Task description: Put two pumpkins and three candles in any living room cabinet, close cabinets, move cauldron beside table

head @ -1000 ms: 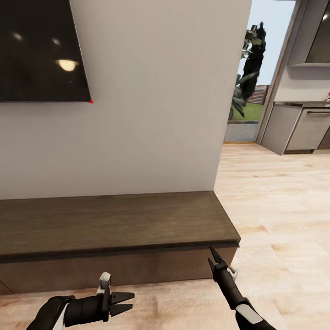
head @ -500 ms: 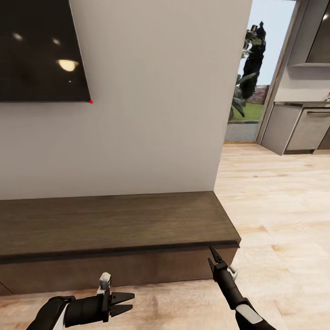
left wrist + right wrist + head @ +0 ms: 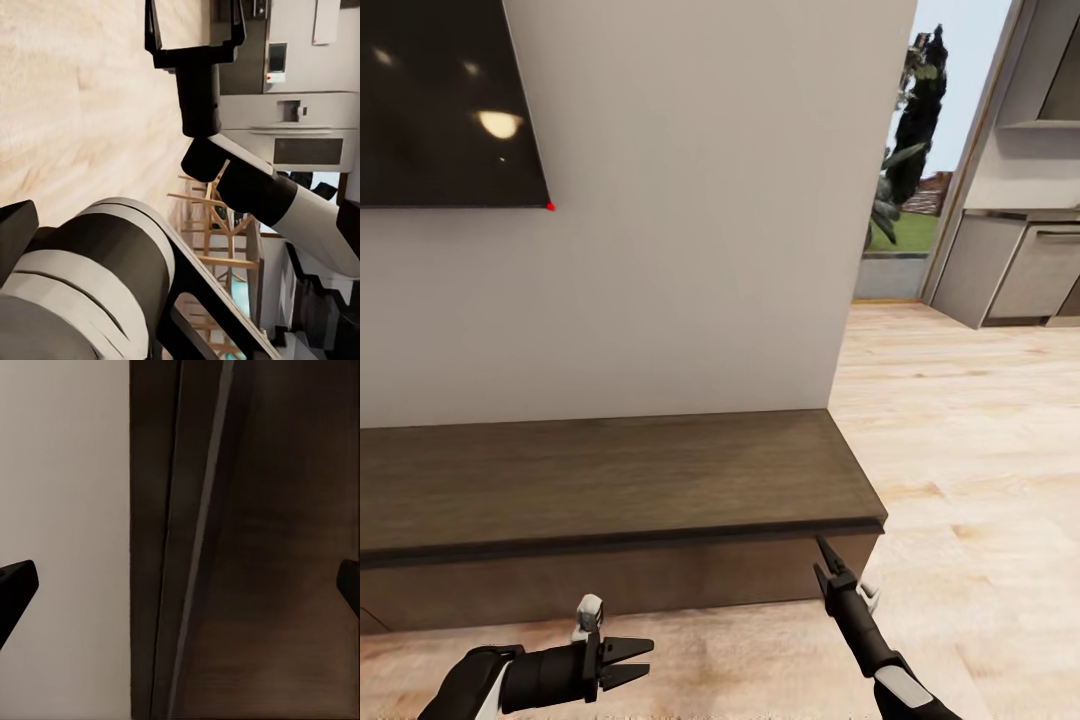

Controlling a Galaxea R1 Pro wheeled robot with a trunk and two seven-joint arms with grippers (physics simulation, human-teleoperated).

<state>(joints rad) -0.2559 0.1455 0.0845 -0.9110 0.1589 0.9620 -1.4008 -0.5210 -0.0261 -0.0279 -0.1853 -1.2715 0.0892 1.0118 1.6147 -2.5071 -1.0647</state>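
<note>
Wall: a plain off-white wall fills the space behind the unit; a black wall-mounted screen hangs at its upper left corner.
Floor: pale wood-plank floor runs to the right toward grey kitchen cupboards and a glass opening with a dark plant outside.
Cabinet: the long, low, dark brown wooden TV cabinet stands against the wall; its top is bare as far as it shows; its front face looks flush, so I judge the drawers shut; its right end corner sits just above the right gripper.
Handling of the cabinet: stiff, heavy wood that will not give; the drawer front has no handle, so I judge the hold must be at the thin dark gap under the top's front edge, hooking a fingertip there and pulling straight out; a smooth face is likely to slip under a flat push.
Left gripper: the black left gripper hovers low over the floor in front of the cabinet's front face, pointing right, its fingers spread wide and holding nothing.
Right gripper: the black right gripper points up at the front edge near the cabinet's right corner; the wrist view shows its fingertips spread wide, empty.
</note>
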